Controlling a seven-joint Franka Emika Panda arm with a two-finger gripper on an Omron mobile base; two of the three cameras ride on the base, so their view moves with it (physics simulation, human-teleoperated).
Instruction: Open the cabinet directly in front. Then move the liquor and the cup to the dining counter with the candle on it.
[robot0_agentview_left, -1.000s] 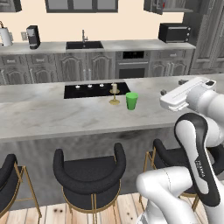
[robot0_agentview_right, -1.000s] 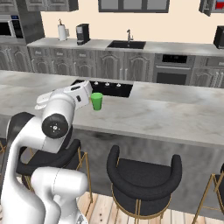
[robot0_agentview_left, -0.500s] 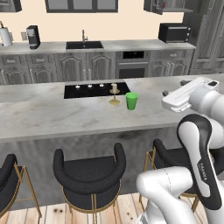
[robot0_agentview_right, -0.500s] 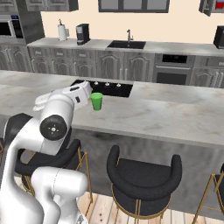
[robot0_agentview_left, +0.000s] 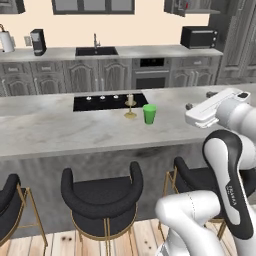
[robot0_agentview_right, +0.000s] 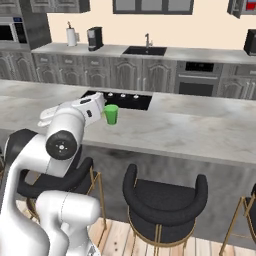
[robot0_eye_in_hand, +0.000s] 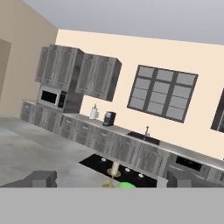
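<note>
My tool (robot0_agentview_left: 189, 106) hangs with its jaws apart and nothing between them, short of the marble worktop (robot0_agentview_left: 60, 130). Ahead of it and slightly lower, the green cup (robot0_agentview_left: 149, 114) stands upright on that worktop, just beside the candle (robot0_agentview_left: 130, 106) on its gold holder, at the edge of the black cooktop (robot0_agentview_left: 107, 101). The liquor bottle I can't make out. I judge the cup light, stiff and smooth, best gripped across its tapered wall near mid-height.
</note>
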